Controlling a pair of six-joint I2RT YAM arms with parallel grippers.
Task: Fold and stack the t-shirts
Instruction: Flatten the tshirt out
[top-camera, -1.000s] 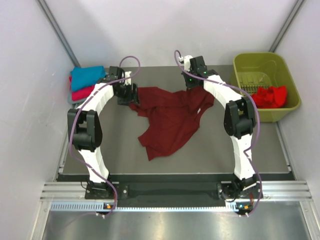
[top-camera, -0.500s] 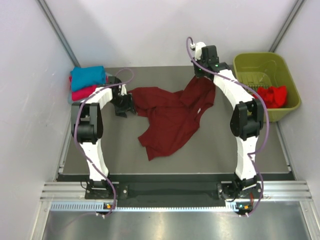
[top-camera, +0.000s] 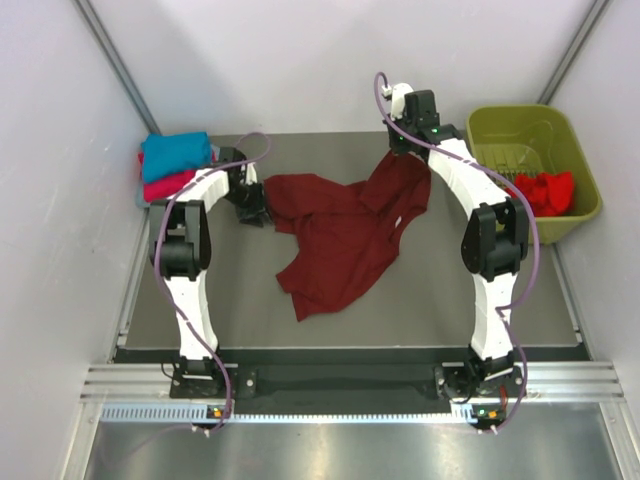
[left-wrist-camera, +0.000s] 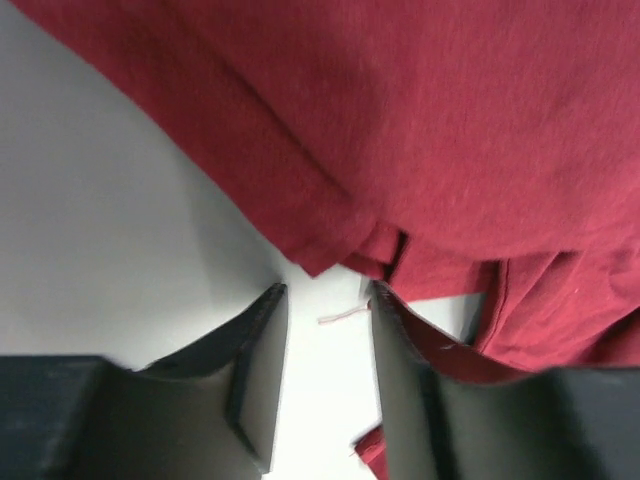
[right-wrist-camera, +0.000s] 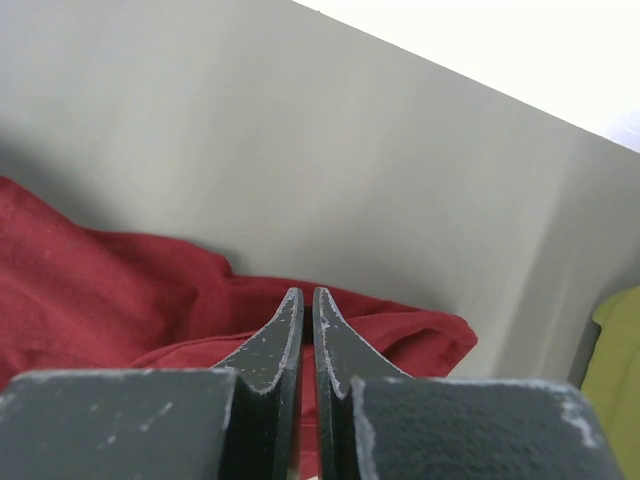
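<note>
Since the maroon t-shirt is limp and light, its edges suit pinching: right gripper clamps one (left gripper gapes, empty).

In the middle a spread shirt, folded stack far left, basket far right — another shirt inside it.
</note>
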